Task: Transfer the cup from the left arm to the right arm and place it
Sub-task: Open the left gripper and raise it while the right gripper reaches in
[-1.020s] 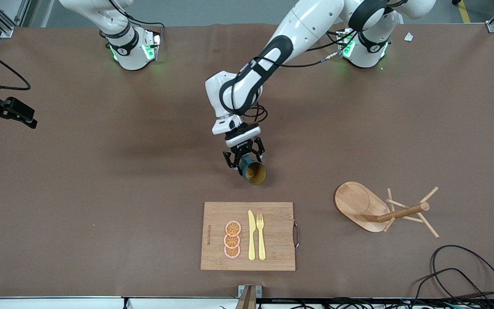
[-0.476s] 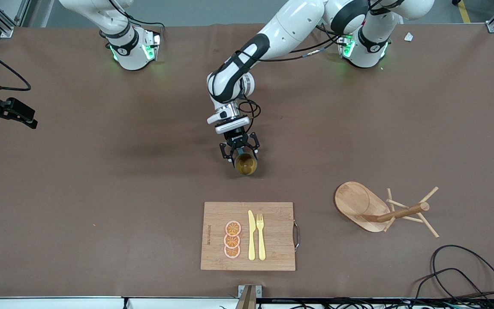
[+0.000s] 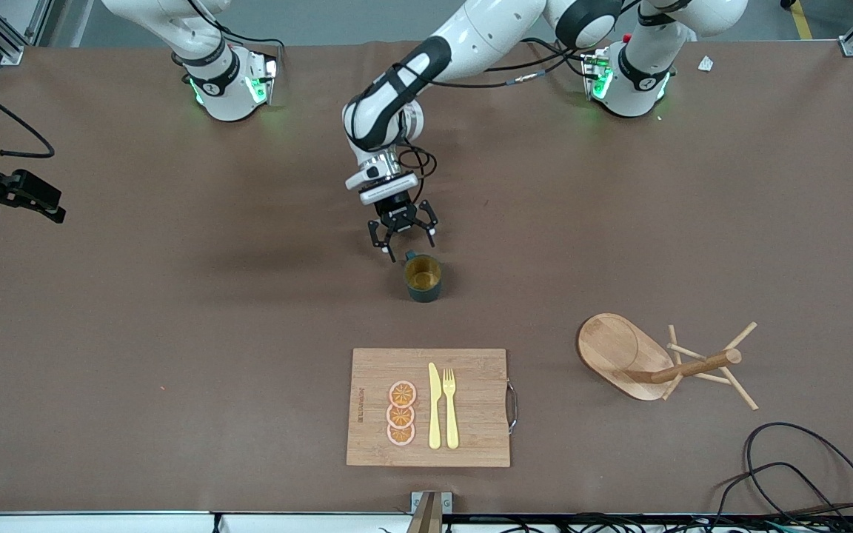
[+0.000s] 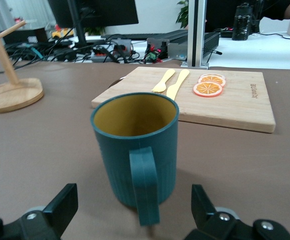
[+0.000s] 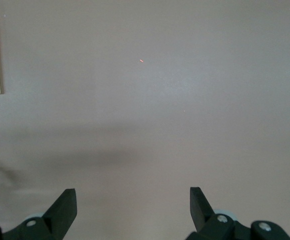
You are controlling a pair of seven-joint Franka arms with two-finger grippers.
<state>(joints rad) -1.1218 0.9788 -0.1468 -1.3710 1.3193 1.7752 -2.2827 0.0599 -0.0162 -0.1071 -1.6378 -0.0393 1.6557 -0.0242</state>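
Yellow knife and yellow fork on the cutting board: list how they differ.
The yellow knife ends in a plain rounded blade; the yellow fork ends in tines. The knife reaches slightly farther from the front camera than the fork. The knife lies beside the orange slices; the fork lies toward the board's metal handle. Both are yellow and lie flat, parallel, on the wooden cutting board.

The cup point(image 3: 423, 277) stands upright on the brown table, just above centre of the front view. It's dark teal and ribbed, yellowish-tan inside, its handle pointing toward the top of the frame.
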